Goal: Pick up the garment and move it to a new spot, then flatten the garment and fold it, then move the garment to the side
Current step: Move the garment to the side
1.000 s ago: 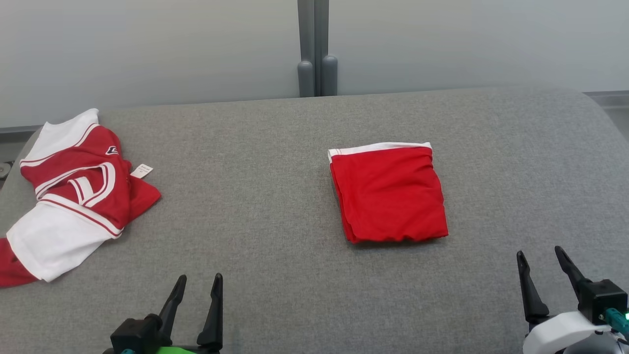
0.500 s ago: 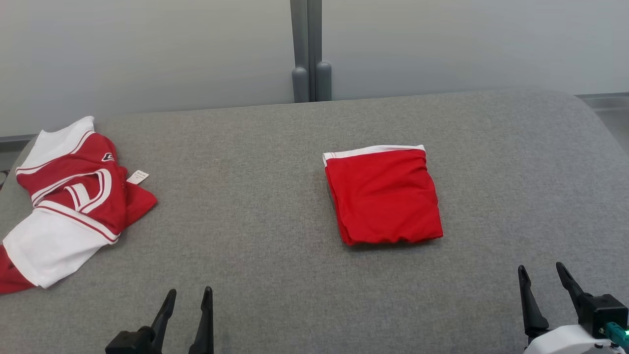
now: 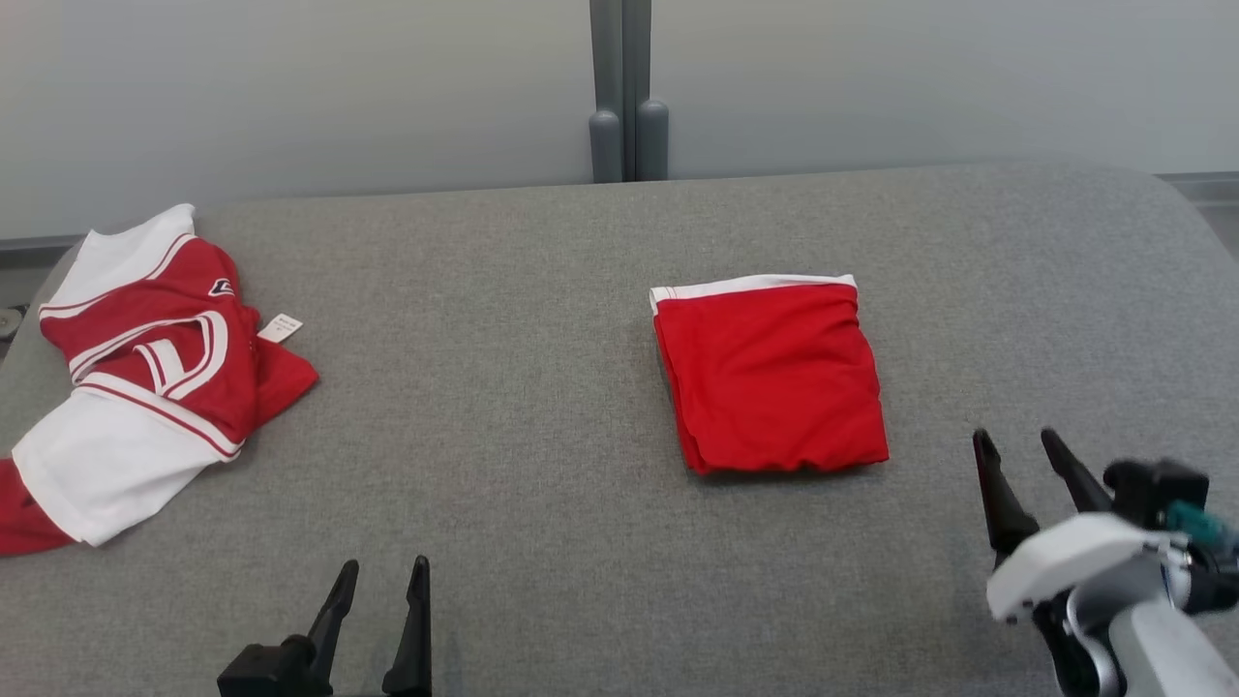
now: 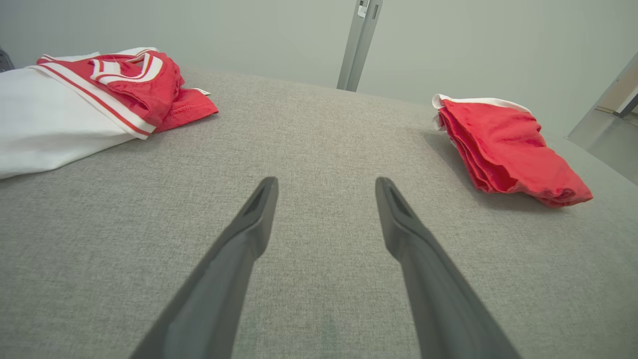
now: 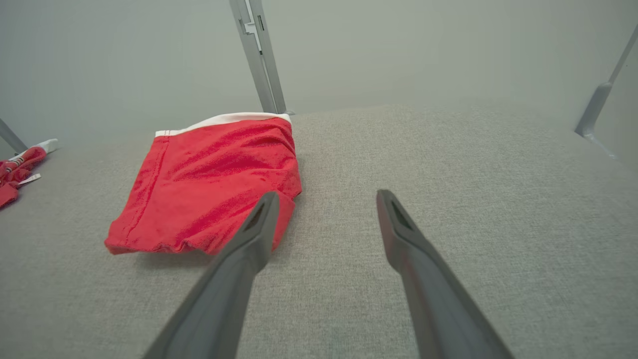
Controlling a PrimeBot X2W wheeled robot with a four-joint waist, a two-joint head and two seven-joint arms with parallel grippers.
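A folded red garment (image 3: 771,376) with a white band along its far edge lies flat a little right of the middle of the grey table (image 3: 503,407). It also appears in the left wrist view (image 4: 503,144) and in the right wrist view (image 5: 209,184). My right gripper (image 3: 1016,445) is open, low over the table just right of and nearer than the garment's near right corner, holding nothing. My left gripper (image 3: 383,573) is open too, empty, near the front edge left of centre.
A crumpled red and white jersey (image 3: 145,373) with a small tag lies at the table's left edge, also in the left wrist view (image 4: 89,94). A grey post (image 3: 627,97) rises behind the table against a pale wall.
My right gripper has risen in the head view and moved forward and left, closer to the folded garment. The camera shifted slightly. The garments have not moved.
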